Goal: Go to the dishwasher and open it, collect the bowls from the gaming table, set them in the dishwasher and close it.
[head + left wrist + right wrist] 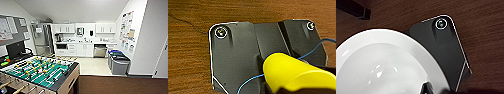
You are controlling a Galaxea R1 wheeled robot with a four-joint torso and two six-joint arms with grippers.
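**Inspector A:** Across the room, under the kitchenette counter, we note the dishwasher (100,50), its steel front between the white cabinets and the grey bins (119,63). We cannot tell from this distance whether its door is ajar or closed. The table-football table (40,72) stands close at our left.

**Inspector B:** Loads?

**Inspector A:** Before the right wrist camera, a white bowl (383,65) shows large over brown wood (483,37); before the left wrist camera, a yellow bowl (293,72), upturned or on its side, with a blue wire crossing near it. We judge each bowl to be carried, yet the fingers are barely visible, so we cannot tell whether either pincer is clenched or released.

**Inspector B:** Risks?

**Inspector A:** Three, in our judgement. First, a bowl slipping during the drive, since the white one is smooth and glossy and any jolt where wood meets the pale kitchen floor could shake it. Second, the base clipping the table's corner or the bins, which narrow the approach. Third, if the door is closed, both arms look occupied, leaving nothing free for the handle.
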